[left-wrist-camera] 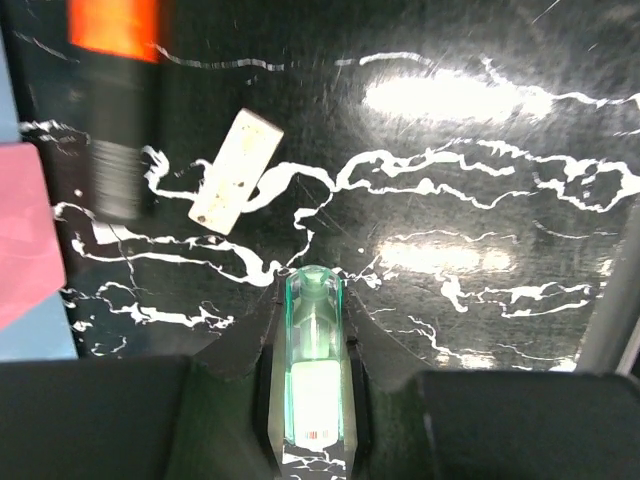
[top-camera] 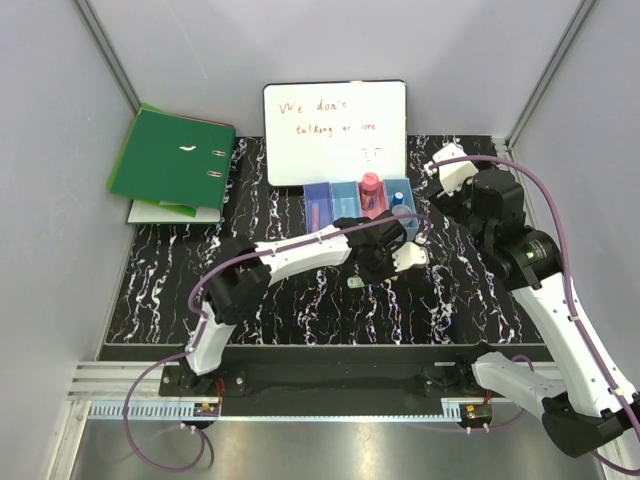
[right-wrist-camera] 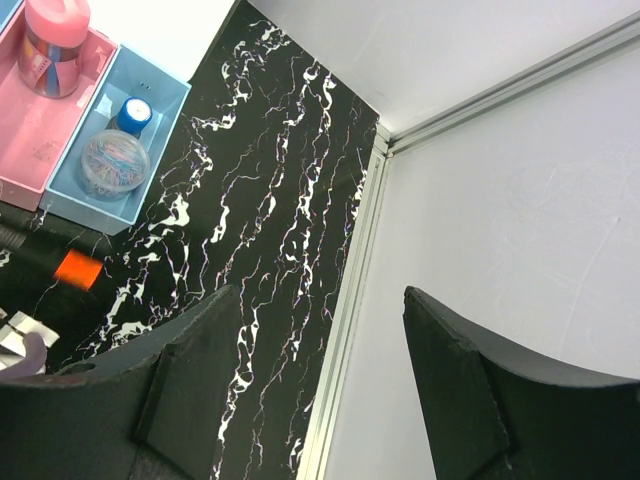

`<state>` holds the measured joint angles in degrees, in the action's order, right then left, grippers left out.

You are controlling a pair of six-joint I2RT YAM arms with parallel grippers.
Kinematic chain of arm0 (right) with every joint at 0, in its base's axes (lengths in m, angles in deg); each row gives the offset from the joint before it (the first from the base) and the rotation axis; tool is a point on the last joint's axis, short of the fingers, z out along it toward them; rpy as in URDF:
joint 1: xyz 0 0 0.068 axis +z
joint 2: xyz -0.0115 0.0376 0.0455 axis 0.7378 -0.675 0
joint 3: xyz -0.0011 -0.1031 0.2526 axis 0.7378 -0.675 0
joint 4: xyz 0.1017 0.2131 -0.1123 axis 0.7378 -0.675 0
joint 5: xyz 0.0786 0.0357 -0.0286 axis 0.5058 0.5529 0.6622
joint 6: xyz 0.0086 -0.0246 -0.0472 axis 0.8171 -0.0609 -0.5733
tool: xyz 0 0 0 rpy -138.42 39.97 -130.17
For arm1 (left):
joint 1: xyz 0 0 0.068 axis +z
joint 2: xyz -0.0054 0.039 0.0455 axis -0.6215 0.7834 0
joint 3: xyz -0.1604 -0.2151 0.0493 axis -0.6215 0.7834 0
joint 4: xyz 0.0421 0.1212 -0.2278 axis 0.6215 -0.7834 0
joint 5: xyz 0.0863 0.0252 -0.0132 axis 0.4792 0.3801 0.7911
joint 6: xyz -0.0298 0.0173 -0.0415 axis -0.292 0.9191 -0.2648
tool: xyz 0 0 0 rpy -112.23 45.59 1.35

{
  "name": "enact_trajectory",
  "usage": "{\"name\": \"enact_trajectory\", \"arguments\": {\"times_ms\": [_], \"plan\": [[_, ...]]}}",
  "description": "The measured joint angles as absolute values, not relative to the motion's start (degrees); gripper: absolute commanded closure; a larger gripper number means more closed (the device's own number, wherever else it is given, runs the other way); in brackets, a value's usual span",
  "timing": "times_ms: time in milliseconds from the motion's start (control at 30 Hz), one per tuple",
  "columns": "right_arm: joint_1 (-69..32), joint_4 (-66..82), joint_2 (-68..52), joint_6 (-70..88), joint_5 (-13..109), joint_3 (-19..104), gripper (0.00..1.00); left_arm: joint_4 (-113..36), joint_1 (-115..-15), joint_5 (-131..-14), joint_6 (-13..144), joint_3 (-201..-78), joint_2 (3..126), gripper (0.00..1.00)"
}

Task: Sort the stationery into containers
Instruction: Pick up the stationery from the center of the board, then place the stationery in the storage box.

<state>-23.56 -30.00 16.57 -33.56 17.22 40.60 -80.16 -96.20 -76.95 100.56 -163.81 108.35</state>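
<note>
My left gripper (top-camera: 385, 262) (left-wrist-camera: 313, 275) is shut on a small see-through green case (left-wrist-camera: 315, 370), which lies lengthwise between the jaws just above the black marbled table; its pale end (top-camera: 357, 284) pokes out in the top view. The joined bins (top-camera: 343, 198) stand just behind it. The pink bin (right-wrist-camera: 40, 125) holds a pink-capped bottle (right-wrist-camera: 55, 35). The right light blue bin (right-wrist-camera: 165, 95) holds a blue-capped bottle (right-wrist-camera: 133, 113) and a round clear piece (right-wrist-camera: 113, 163). An orange highlighter (left-wrist-camera: 115, 100) lies blurred ahead left. My right gripper (top-camera: 445, 165) (right-wrist-camera: 318, 292) is open and empty, raised at the back right.
A white flat piece (left-wrist-camera: 235, 170) lies on the table ahead of the left gripper. The whiteboard with red writing (top-camera: 335, 130) leans on the back wall behind the bins. The green ring binder (top-camera: 170, 160) lies at the back left. The right wall (right-wrist-camera: 500, 200) is close to my right gripper.
</note>
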Motion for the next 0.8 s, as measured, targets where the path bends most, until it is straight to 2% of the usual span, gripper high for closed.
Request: {"name": "enact_trajectory", "arguments": {"times_ms": [267,533,800], "plan": [[-23.56,-30.0,16.55,-33.56,17.26,40.6,0.26,-78.55,-92.44,-73.67,98.46,-164.38,109.68,1.0],[-23.56,-29.96,16.53,-33.54,17.28,40.6,0.26,-76.93,-85.95,-74.26,87.42,-167.87,114.38,1.0],[-23.56,-29.85,16.53,-33.56,17.3,40.6,0.27,-77.0,-85.84,-75.55,81.85,-168.05,115.34,1.0]]}}
